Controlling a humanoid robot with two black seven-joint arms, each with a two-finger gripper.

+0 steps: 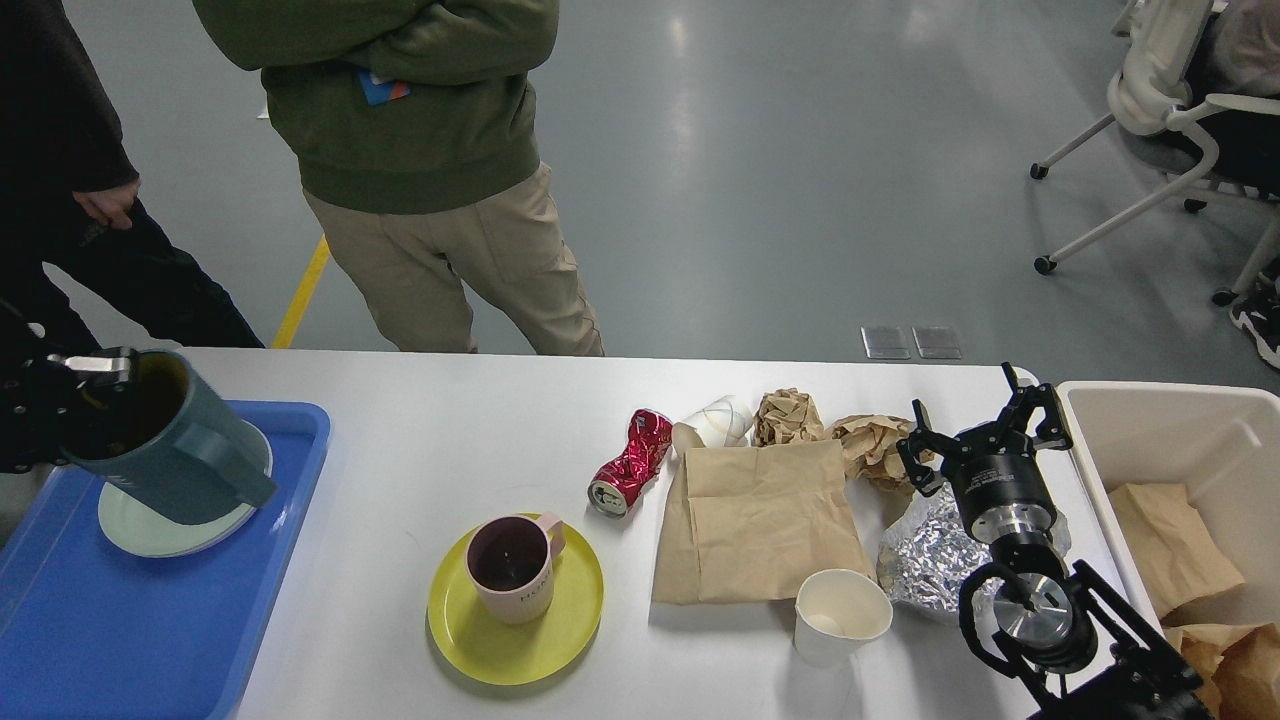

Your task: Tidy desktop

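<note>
The white desktop (pixel 420 420) stretches right across the lower half of the head view, and there's plenty on it. Take the flat brown paper bag (pixel 762 520) as our marker, sitting right of centre. Just left of it lies a crushed red can (pixel 630 464); at its far edge, a white crumpled cup (pixel 715 422) and a ball of brown paper (pixel 788 416). Further left stands a pink mug (pixel 512 566) on a yellow plate (pixel 470 630). At the bag's near right corner, a white paper cup (pixel 840 615) stands upright, with crumpled foil (pixel 925 560) beside it. The right gripper (pixel 985 428) hovers just right of the bag, fingers spread wide, holding nothing, another wad of brown paper (pixel 868 445) just next to it. Beyond that, a beige bin (pixel 1150 405) holds brown paper. Far left of the bag, the left gripper (pixel 75 390) pinches the rim of a grey-blue mug (pixel 170 450), tilted above a pale plate (pixel 150 530) on the blue tray (pixel 150 630). Two people stand behind the desktop.
</note>
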